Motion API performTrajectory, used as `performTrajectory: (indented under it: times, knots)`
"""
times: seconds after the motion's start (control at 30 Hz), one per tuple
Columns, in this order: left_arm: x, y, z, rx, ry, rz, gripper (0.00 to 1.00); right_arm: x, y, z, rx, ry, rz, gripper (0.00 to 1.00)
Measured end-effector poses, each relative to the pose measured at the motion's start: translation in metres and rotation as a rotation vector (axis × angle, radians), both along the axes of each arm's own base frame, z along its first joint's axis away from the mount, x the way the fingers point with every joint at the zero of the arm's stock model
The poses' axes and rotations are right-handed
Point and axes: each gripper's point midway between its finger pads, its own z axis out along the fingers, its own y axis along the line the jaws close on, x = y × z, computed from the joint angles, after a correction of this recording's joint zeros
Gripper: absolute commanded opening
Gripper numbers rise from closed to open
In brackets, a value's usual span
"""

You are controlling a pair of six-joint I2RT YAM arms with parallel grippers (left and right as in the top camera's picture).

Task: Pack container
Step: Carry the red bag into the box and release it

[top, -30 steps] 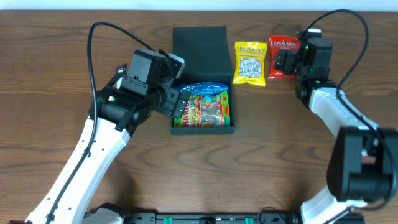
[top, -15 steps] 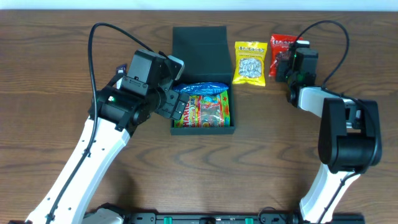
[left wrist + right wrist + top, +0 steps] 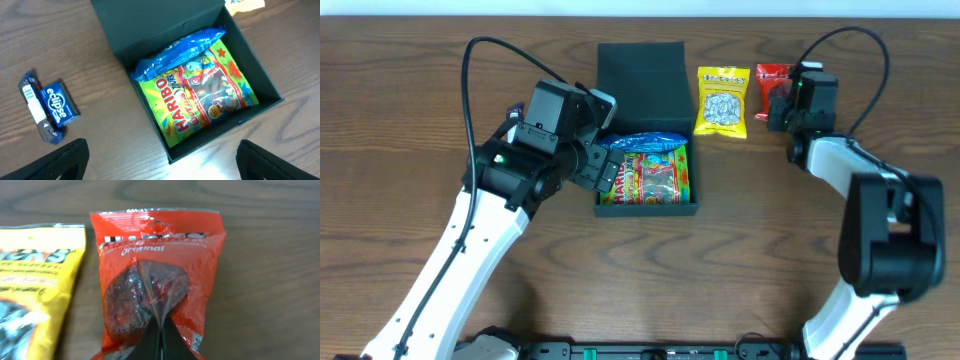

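The job looks roughly half done: the container [image 3: 647, 209] sits at the middle of the table [image 3: 420, 60] with its lid tipped back, and 2 packets already lie inside, a gummy bag [image 3: 205, 95] with a blue packet [image 3: 175, 52] at its lid end. 4 items are left outside: a yellow packet [image 3: 722, 100] just right of the lid, a red packet [image 3: 160, 265] beside it, and a gum pack [image 3: 50, 105] and a dark blue bar left of the box. The right gripper [image 3: 160, 340] looks pinched closed on the red packet's lower edge. The left gripper [image 3: 605, 170] hovers at the box's left wall, fingers spread wide, empty. The box is nearly filled edge to edge, so further packets would likely stack on top; the right-hand path over the yellow packet is open.
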Motion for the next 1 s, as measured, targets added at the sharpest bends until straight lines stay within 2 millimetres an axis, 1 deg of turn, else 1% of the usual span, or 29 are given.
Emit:
performTrajectory:
  times: [0.07, 0.17, 0.23, 0.3, 0.37, 0.4, 0.47, 0.5, 0.53, 0.6, 0.67, 0.73, 0.8, 0.83, 0.87, 0.9, 1.0]
  knots:
    - [0.000, 0.000, 0.003, -0.006, -0.013, 0.000, 0.95, -0.005, 0.000, 0.023, 0.001, -0.018, 0.001, 0.01]
    - [-0.002, 0.001, 0.015, -0.019, -0.046, 0.001, 0.95, -0.015, 0.001, 0.073, 0.002, -0.079, 0.004, 0.01]
    - [-0.006, 0.005, 0.028, -0.027, -0.086, 0.008, 0.95, -0.028, 0.005, 0.102, 0.012, -0.103, 0.018, 0.01]
    - [-0.010, 0.010, 0.042, -0.032, -0.132, 0.019, 0.95, -0.041, 0.014, 0.119, 0.042, -0.108, 0.035, 0.01]
    - [-0.017, 0.018, 0.058, -0.036, -0.185, 0.034, 0.95, -0.055, 0.031, 0.140, 0.095, -0.123, 0.057, 0.01]
    - [-0.024, 0.023, 0.070, -0.040, -0.219, 0.045, 0.95, -0.066, 0.044, 0.151, 0.137, -0.123, 0.075, 0.01]
    - [-0.034, 0.030, 0.084, -0.049, -0.264, 0.056, 0.95, -0.081, 0.064, 0.162, 0.195, -0.116, 0.097, 0.01]
    - [-0.043, 0.035, 0.094, -0.059, -0.294, 0.061, 0.95, -0.091, 0.080, 0.165, 0.234, -0.098, 0.119, 0.01]
    - [-0.048, 0.038, 0.100, -0.065, -0.311, 0.063, 0.95, -0.096, 0.092, 0.166, 0.258, -0.088, 0.138, 0.01]
    - [-0.059, 0.043, 0.109, -0.075, -0.338, 0.066, 0.95, -0.113, 0.122, 0.157, 0.311, -0.019, 0.182, 0.02]
    - [-0.065, 0.047, 0.111, -0.074, -0.343, 0.070, 0.95, -0.130, 0.155, 0.147, 0.365, 0.054, 0.221, 0.01]
    - [-0.068, 0.049, 0.110, -0.068, -0.338, 0.072, 0.95, -0.140, 0.175, 0.142, 0.393, 0.091, 0.244, 0.02]
    - [-0.069, 0.049, 0.108, -0.064, -0.329, 0.072, 0.95, -0.155, 0.205, 0.131, 0.411, 0.149, 0.270, 0.02]
    - [-0.069, 0.050, 0.107, -0.063, -0.328, 0.072, 0.95, -0.158, 0.211, 0.127, 0.411, 0.164, 0.271, 0.02]
    - [-0.069, 0.050, 0.107, -0.061, -0.328, 0.073, 0.95, -0.165, 0.220, 0.119, 0.401, 0.191, 0.259, 0.01]
    - [-0.069, 0.050, 0.107, -0.062, -0.328, 0.074, 0.95, -0.169, 0.225, 0.113, 0.395, 0.213, 0.248, 0.01]
    - [-0.069, 0.050, 0.107, -0.061, -0.326, 0.073, 0.95, -0.181, 0.234, 0.090, 0.332, 0.248, 0.146, 0.02]
